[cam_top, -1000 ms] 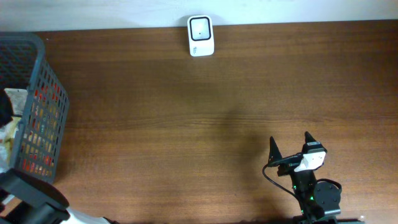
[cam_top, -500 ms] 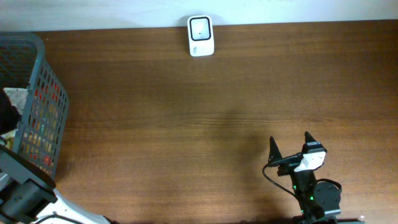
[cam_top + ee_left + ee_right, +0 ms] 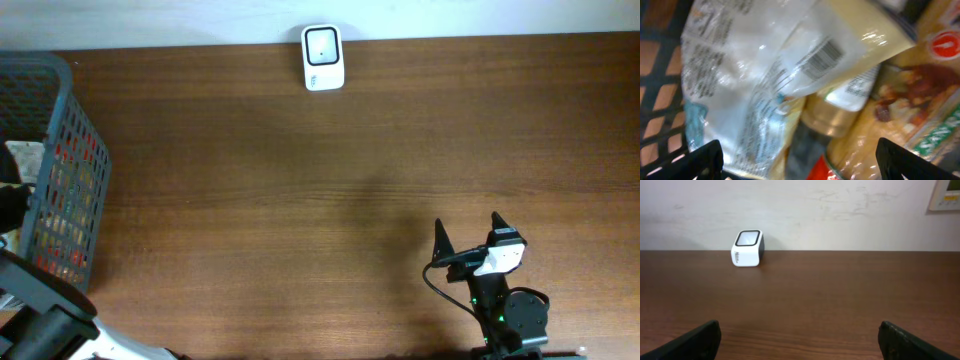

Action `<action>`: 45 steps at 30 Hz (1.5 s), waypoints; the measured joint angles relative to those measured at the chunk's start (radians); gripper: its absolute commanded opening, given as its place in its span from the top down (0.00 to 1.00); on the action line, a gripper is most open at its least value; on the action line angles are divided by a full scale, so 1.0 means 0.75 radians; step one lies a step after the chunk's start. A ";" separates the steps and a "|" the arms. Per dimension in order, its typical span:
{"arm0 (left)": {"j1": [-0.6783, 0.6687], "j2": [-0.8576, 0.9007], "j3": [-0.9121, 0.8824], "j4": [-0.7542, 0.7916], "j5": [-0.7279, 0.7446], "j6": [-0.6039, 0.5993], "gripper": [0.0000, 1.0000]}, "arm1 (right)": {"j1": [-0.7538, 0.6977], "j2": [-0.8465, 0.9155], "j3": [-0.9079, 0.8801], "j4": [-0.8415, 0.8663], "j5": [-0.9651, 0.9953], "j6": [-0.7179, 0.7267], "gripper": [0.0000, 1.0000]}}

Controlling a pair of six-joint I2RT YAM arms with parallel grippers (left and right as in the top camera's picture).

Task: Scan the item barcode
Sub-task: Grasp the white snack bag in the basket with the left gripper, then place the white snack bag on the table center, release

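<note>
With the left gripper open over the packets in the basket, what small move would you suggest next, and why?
Probably lower the left gripper onto the white packet and close: its jaws stand open and empty, the packet lies topmost in the basket, and the scanner is far off.

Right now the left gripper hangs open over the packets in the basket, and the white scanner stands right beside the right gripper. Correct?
Not quite. The overhead view shows the white scanner at the far edge of the table, far from the right gripper. The left gripper does hang open over the packets in the basket.
</note>
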 measured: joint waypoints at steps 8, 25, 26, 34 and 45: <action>0.194 0.000 -0.049 0.065 -0.032 0.149 0.01 | 0.000 0.000 0.000 -0.003 0.019 0.000 0.01; 0.098 0.201 -0.034 0.222 0.024 0.188 1.00 | 0.000 0.000 0.000 -0.003 0.019 0.001 0.01; 0.094 0.197 -0.034 0.220 0.023 0.188 1.00 | 0.000 0.000 0.000 -0.003 0.019 0.001 0.01; 0.057 -0.217 -0.048 0.271 0.047 0.084 1.00 | 0.000 0.000 0.001 -0.003 0.019 0.001 0.01; -0.307 -0.762 -0.047 0.358 0.776 -0.322 1.00 | 0.000 0.000 0.000 -0.003 0.019 0.001 0.01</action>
